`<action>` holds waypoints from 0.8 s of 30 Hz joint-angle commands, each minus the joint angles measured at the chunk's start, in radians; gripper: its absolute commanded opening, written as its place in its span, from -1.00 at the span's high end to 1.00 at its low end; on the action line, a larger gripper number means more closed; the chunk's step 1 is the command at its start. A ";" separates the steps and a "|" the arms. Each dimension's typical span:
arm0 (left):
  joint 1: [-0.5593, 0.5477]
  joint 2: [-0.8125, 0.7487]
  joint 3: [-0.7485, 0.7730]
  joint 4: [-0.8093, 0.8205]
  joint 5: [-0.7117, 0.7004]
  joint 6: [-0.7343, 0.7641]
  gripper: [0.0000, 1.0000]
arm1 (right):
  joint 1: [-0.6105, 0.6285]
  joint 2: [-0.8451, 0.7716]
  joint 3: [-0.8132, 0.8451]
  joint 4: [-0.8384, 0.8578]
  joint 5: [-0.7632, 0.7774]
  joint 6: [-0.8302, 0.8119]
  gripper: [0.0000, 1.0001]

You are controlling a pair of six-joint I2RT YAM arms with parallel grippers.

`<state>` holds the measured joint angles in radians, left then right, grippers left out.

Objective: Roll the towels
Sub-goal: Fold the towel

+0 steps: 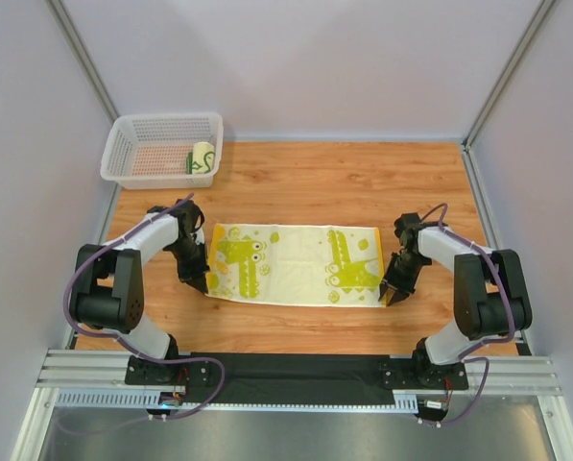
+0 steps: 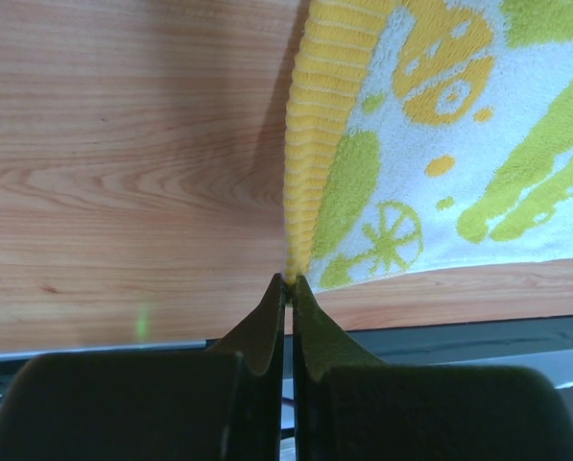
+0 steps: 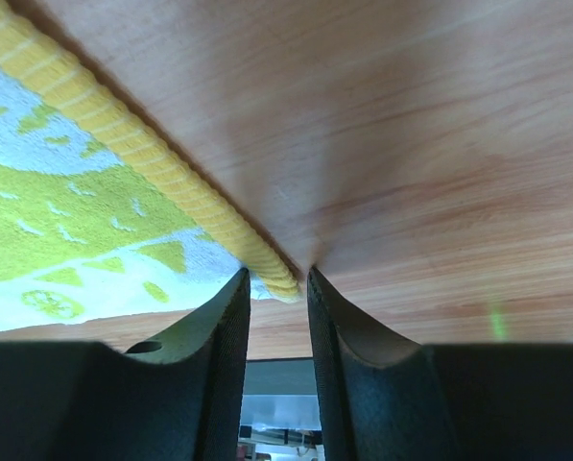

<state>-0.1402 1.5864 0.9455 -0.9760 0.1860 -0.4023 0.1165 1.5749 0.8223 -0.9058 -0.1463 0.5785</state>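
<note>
A flat towel (image 1: 296, 264), cream with lime-green and yellow figures and yellow end bands, lies spread across the middle of the wooden table. My left gripper (image 1: 202, 281) is shut on the towel's near left corner; in the left wrist view the yellow band (image 2: 315, 144) runs straight into my closed fingertips (image 2: 291, 280). My right gripper (image 1: 392, 295) is at the near right corner, open a little, with the yellow corner (image 3: 281, 283) between its fingertips (image 3: 276, 279). A rolled towel (image 1: 202, 157) lies in the white basket.
The white mesh basket (image 1: 132, 134) stands at the back left corner of the table. Grey walls enclose the table on three sides. A black strip and metal rail (image 1: 296, 370) run along the near edge between the arm bases.
</note>
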 commanded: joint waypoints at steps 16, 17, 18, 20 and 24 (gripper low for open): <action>0.007 0.018 0.047 0.003 0.029 -0.006 1.00 | -0.006 0.053 -0.041 0.067 -0.064 -0.052 0.95; 0.007 0.020 0.047 0.003 0.030 -0.004 1.00 | -0.006 0.056 -0.043 0.067 -0.070 -0.057 0.99; 0.007 0.020 0.047 0.002 0.030 -0.004 1.00 | -0.008 0.056 -0.045 0.068 -0.072 -0.055 0.99; 0.007 0.014 0.052 -0.006 0.033 -0.003 1.00 | -0.006 0.045 -0.045 0.062 -0.070 -0.057 0.99; 0.008 -0.029 0.058 -0.041 0.041 -0.006 1.00 | -0.006 -0.007 -0.009 -0.010 -0.081 -0.066 0.99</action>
<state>-0.1402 1.6024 0.9661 -0.9813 0.2081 -0.4034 0.1089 1.5993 0.8047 -0.9192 -0.2394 0.5339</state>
